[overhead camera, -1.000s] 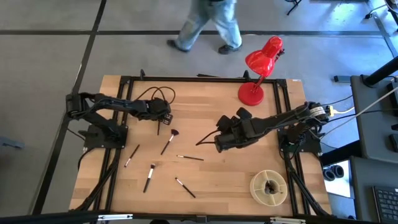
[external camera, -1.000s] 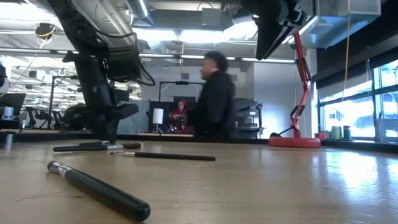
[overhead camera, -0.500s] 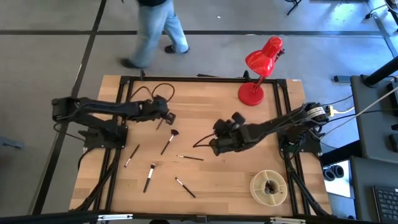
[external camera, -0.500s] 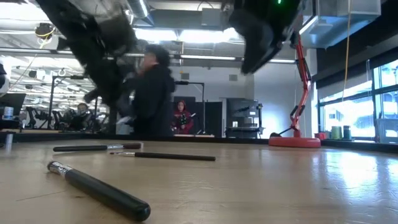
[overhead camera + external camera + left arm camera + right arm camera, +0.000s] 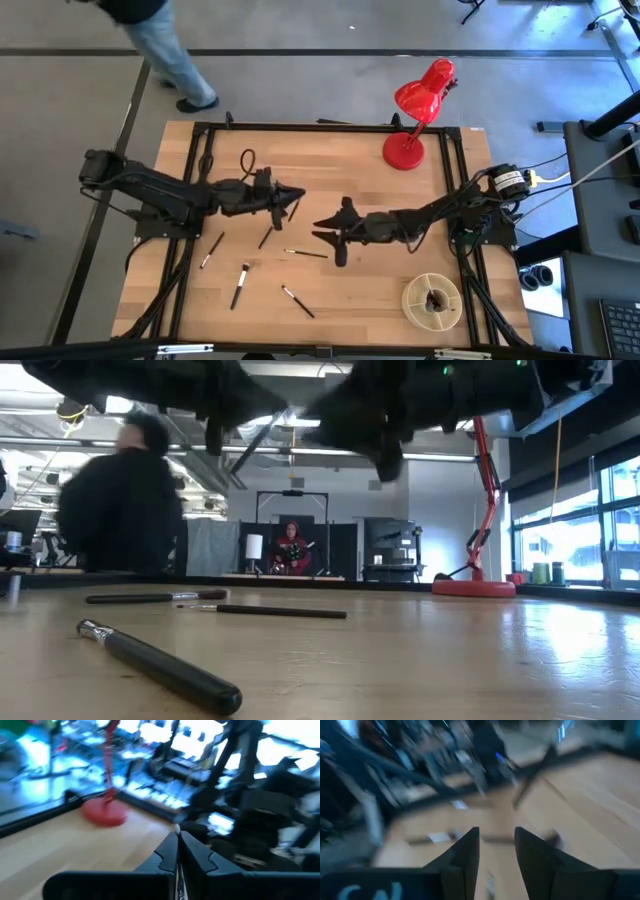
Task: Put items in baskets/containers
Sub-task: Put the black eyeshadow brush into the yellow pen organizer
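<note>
Several thin dark makeup brushes lie flat on the wooden table (image 5: 380, 290), among them one (image 5: 240, 285), another (image 5: 297, 300) and a third (image 5: 305, 253). The cream divided dish (image 5: 432, 300) sits near the right near corner. My left gripper (image 5: 292, 200) hangs over the table's middle, pointing right, shut on a thin brush (image 5: 293, 209). My right gripper (image 5: 328, 226) faces it from the right, open (image 5: 495, 850), with nothing between its fingers. Both are raised above the table. My left gripper pinches a thin brush between its two fingers, which lie level and point toward the table's right. A small pale tip (image 5: 176, 827) shows at the fingertips. The rest of the brush sticks out below the fingers, but I cannot tell which part they are on. The brush is lifted clear.
A red desk lamp (image 5: 405, 150) stands on its round base at the far right. A black cable (image 5: 247, 158) loops at the far left. A person (image 5: 160, 50) walks on the floor beyond the far edge. Bare wood lies between the brushes and the dish.
My left gripper has risen from the table and swung toward the right, turning level, with the brush it stood over. My right gripper has moved toward the table's left and near edge, closing on the left one. The person has walked leftward.
</note>
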Robot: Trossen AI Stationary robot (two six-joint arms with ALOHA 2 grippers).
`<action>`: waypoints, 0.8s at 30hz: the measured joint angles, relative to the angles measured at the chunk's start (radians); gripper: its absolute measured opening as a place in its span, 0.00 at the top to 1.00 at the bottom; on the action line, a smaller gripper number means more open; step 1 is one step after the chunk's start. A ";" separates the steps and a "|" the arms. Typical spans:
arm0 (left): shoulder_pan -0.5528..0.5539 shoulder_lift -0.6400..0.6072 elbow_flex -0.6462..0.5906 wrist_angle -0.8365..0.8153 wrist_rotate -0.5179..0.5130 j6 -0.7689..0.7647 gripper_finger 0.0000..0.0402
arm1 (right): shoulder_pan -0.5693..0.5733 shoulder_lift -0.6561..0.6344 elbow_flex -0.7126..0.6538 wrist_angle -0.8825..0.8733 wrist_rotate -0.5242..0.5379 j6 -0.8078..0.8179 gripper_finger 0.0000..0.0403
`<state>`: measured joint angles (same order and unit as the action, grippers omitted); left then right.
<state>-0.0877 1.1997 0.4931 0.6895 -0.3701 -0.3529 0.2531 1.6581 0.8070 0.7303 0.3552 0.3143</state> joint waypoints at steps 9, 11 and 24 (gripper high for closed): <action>-0.038 0.145 0.000 0.259 0.014 0.042 0.98 | -0.013 -0.002 -0.014 0.202 -0.026 -0.116 0.57; -0.037 0.175 0.000 0.315 0.022 0.040 0.98 | -0.022 -0.002 -0.014 0.199 0.012 -0.104 0.55; -0.037 0.241 0.031 0.414 0.096 0.034 0.98 | -0.045 -0.002 -0.014 0.215 0.011 -0.119 0.62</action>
<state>-0.1248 1.4406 0.5245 1.1037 -0.2741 -0.3187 0.2078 1.6558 0.7925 0.9451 0.3663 0.1952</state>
